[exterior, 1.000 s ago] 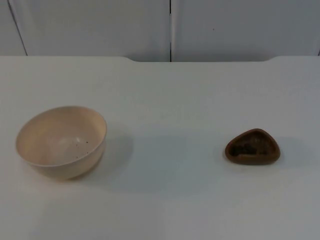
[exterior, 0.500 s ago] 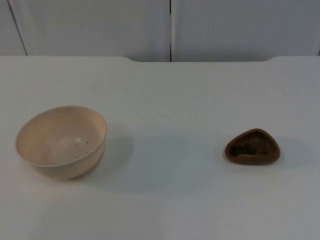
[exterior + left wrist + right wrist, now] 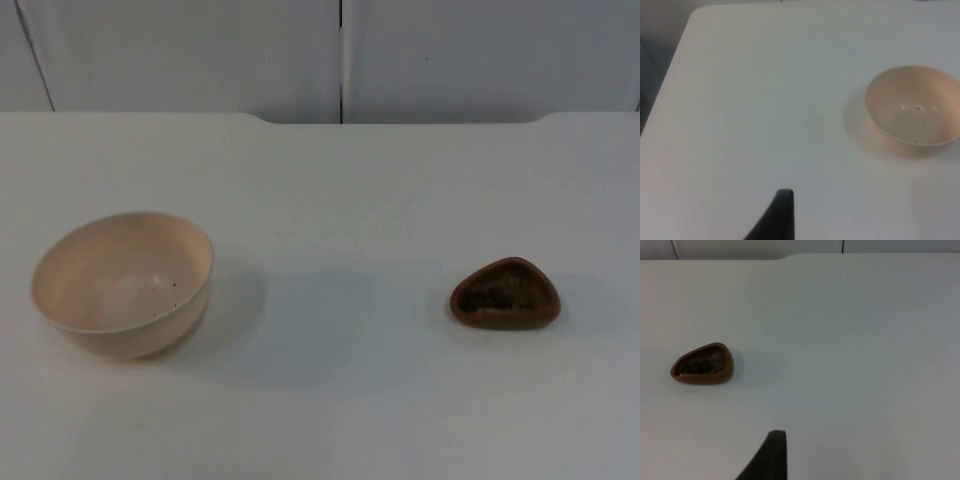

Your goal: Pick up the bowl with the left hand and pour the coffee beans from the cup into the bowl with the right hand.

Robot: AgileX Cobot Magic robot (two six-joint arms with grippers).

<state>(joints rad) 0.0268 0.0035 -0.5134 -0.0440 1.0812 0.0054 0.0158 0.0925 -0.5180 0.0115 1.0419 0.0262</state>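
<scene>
Top view has the cream round ceramic bowl [image 3: 123, 282] at the table's left and the small brown teardrop-shaped cup [image 3: 505, 294] of coffee beans well apart at the right, both untouched. Left gripper [image 3: 782, 212] hangs short of the bowl, right gripper [image 3: 771, 452] short of the cup, finger spread impossible to tell on either. Best for the left to pinch the near rim squarely and lift level.

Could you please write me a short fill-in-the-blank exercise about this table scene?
1. The bowl stands on the ____ table.
2. The beans lie in the brown ____.
3. The bowl holds only a few dark ____.
4. Neither end effector touches the bowl or the cup; both things rest on the ____.

Missing words: white; cup; specks; table
</scene>
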